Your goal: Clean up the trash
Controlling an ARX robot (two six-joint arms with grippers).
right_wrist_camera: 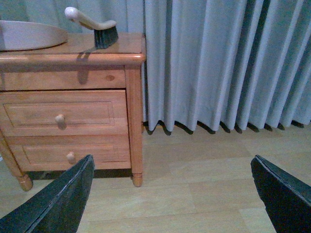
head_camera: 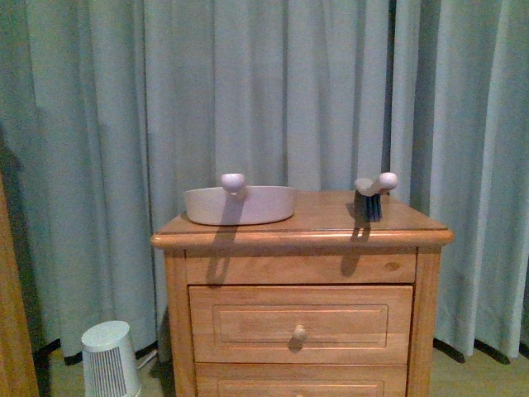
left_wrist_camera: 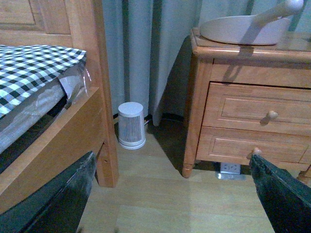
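The front view showed a smooth beige dustpan [head_camera: 240,205] and a dark-bristled brush [head_camera: 373,197] set on a glossy wooden nightstand [head_camera: 302,239]. In the left wrist view, the left gripper [left_wrist_camera: 172,158] was spread wide, with a ribbed white canister [left_wrist_camera: 131,127] and checked bedding [left_wrist_camera: 34,65] ahead of it. In the right wrist view, the right gripper [right_wrist_camera: 172,158] was likewise spread wide before pleated curtains [right_wrist_camera: 218,63]; the trash could not be located.

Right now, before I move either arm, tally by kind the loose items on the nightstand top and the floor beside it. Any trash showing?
Beige plastic dustpan, on the wooden nightstand: 1
White-handled brush with dark bristles, on the nightstand: 1
White ribbed cylindrical appliance, on the floor: 1
Whitish plastic-wrap trash wad: 0 in any view
Total: 3
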